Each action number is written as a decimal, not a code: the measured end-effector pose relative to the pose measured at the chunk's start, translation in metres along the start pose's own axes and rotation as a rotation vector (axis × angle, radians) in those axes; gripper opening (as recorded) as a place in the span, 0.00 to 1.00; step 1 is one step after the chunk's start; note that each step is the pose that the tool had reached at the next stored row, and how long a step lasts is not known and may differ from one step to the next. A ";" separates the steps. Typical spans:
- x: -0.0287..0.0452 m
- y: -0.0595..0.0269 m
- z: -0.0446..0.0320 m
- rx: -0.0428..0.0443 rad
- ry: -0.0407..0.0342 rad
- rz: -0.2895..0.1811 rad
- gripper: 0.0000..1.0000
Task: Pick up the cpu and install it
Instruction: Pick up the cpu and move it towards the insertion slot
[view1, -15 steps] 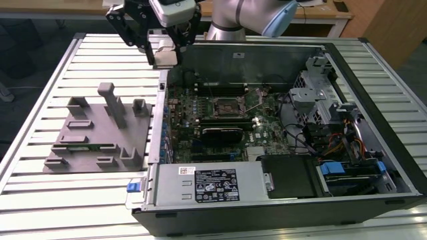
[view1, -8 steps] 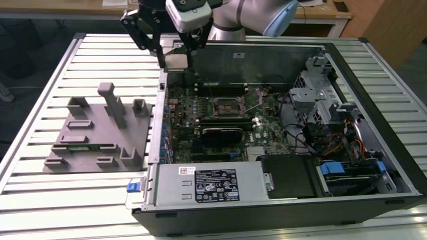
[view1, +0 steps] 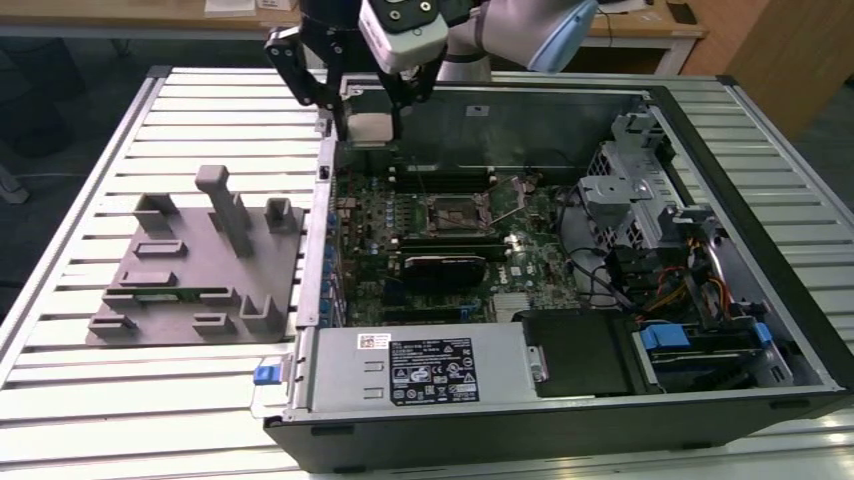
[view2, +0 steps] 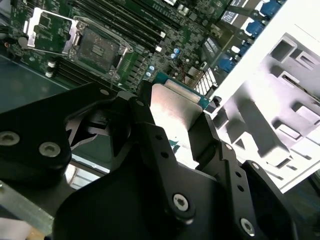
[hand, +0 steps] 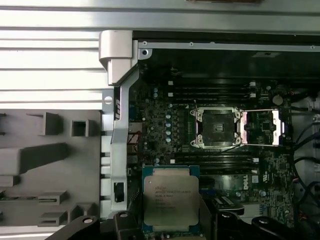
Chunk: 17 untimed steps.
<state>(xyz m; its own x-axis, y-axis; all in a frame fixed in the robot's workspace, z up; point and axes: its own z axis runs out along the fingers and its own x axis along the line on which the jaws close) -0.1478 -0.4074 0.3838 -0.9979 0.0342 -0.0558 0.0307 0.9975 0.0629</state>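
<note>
Gripper (view1: 367, 118) on the robot arm holds the cpu (view1: 370, 128) by two opposite edges, its black fingers (view1: 324, 100) drawn in narrow against the chip. It hangs above the far corner of the open computer case (view1: 747, 150), at the exterior view's left.

In the first wrist view the cpu (hand: 170, 200) shows its pale silver lid face-on inside a thin green rim, with several lines of fine dark print across the lid. The gripper (hand: 170, 224) pinches it from either side. In the second wrist view the cpu (view2: 175, 115) sits tilted between the dark linkages of the gripper (view2: 177, 136).

The socket (hand: 217, 127) on the motherboard (hand: 165, 125) lies open and bare, its load plate (hand: 260, 125) swung aside. The chip is up in the air and well apart from it, over the board's edge by the case wall. Small white lettering is printed on the board below the socket.

Nearer the camera in the exterior view, the grey power supply box (view1: 334, 375) carries a small white sticker (view1: 374, 341) and a larger black label (view1: 434, 372) — both dense with print and marks.

A grey parts fixture (view1: 187, 270) sits beside the case on the slatted table (view1: 80, 400).
</note>
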 end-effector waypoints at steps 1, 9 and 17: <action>-0.0019 0.0000 0.0006 0.0000 0.0000 0.000 0.54; -0.0171 0.0003 0.0052 0.0001 0.0001 0.000 0.54; -0.0317 0.0005 0.0100 0.0001 0.0000 0.000 0.54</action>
<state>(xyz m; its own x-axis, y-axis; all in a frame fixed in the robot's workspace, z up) -0.1156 -0.4074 0.3756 -0.9979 0.0343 -0.0557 0.0308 0.9975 0.0628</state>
